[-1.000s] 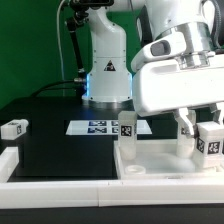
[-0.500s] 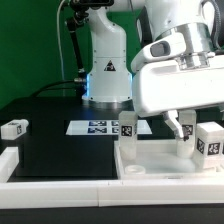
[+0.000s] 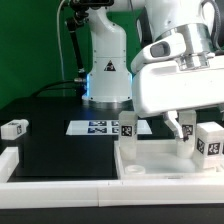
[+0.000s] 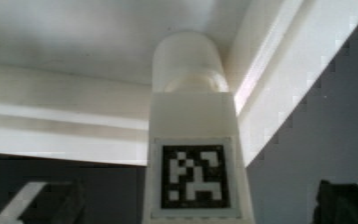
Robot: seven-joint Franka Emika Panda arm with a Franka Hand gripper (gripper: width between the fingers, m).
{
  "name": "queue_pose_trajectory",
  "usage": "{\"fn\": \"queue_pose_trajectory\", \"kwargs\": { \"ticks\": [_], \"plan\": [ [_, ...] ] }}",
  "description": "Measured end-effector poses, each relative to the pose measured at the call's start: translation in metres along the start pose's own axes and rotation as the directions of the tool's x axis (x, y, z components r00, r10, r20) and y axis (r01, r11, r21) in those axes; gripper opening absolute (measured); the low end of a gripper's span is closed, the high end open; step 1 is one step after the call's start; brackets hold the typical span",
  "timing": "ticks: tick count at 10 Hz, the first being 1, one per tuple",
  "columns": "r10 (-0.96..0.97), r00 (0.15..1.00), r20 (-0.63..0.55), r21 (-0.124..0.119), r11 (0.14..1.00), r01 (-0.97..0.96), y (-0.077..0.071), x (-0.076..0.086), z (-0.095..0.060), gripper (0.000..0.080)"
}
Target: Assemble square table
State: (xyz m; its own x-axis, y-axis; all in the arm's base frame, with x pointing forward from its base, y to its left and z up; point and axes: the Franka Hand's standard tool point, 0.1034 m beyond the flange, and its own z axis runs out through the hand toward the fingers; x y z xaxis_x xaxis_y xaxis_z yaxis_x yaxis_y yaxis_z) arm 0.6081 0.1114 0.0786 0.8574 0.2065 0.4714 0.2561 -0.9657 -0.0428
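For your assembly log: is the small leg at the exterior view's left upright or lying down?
Lying down: the leg shows wider than tall.

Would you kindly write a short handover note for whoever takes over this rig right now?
Arm: gripper open, low over the tabletop, fingers either side of an upright leg, not touching it.
Things: in the exterior view a left leg and a right leg stand on the tabletop; a spare leg lies at that view's far left.
Done: at least two legs stood up; tightness cannot be told.
Left: fit the spare leg and any others.
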Motion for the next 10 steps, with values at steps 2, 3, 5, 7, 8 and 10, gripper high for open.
{"fn": "queue_pose_trajectory", "kwargs": {
  "ticks": [2, 3, 5, 7, 8, 10],
  "plan": [
    [0.003, 0.999, 0.052, 0.014, 1.000, -0.003, 0.002, 0.002, -0.001, 0.0649],
    [0.005, 0.998, 0.066, 0.018, 1.000, -0.006, 0.006, 0.013, -0.004, 0.0649],
    [0.009, 0.995, 0.095, 0.031, 0.999, -0.012, 0.004, 0.025, -0.004, 0.0649],
    [0.031, 0.971, 0.238, 0.074, 0.996, -0.050, -0.007, 0.018, -0.001, 0.0649],
    [0.050, 0.950, 0.307, 0.092, 0.992, -0.082, -0.012, 0.017, -0.001, 0.0649],
    [0.112, 0.918, 0.381, 0.095, 0.983, -0.159, -0.017, 0.015, -0.004, 0.0649]
  ]
}}
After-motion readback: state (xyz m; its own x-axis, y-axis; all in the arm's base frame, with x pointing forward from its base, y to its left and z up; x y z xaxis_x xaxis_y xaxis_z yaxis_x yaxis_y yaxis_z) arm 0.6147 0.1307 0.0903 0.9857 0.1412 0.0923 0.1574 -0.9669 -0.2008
